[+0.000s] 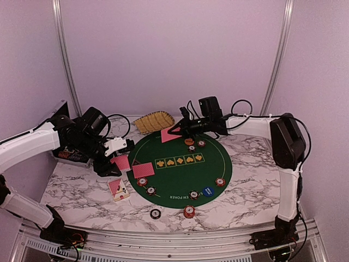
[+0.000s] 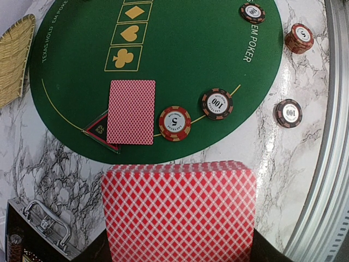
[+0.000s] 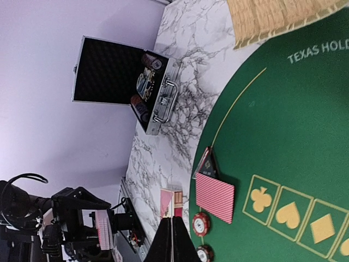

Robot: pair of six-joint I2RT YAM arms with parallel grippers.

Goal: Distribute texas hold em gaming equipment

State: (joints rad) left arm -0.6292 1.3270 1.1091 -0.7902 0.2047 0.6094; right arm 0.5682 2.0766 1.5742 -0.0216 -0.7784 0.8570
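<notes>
left arm (image 1: pixel 30 146): smooth white link shells, black joint housings between them
right arm (image 1: pixel 289 183): white tubular links; one large, rounded black housing partway up
left gripper (image 1: pixel 113 162): white block body, dark fingers below it
right gripper (image 1: pixel 175 130): all black; slim fingers (image 3: pixel 163 243) tapering to a sharp point
wrist cameras (image 1: pixel 210 105): boxy black modules above each gripper
cables (image 1: pixel 240 103): thin, black, arching in loose loops behind each wrist
bases (image 1: pixel 59 231): black blocks on a silver aluminium rail

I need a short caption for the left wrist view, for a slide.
Left tool holds a red-backed deck near the green mat with one face-down card and striped chips.
</notes>
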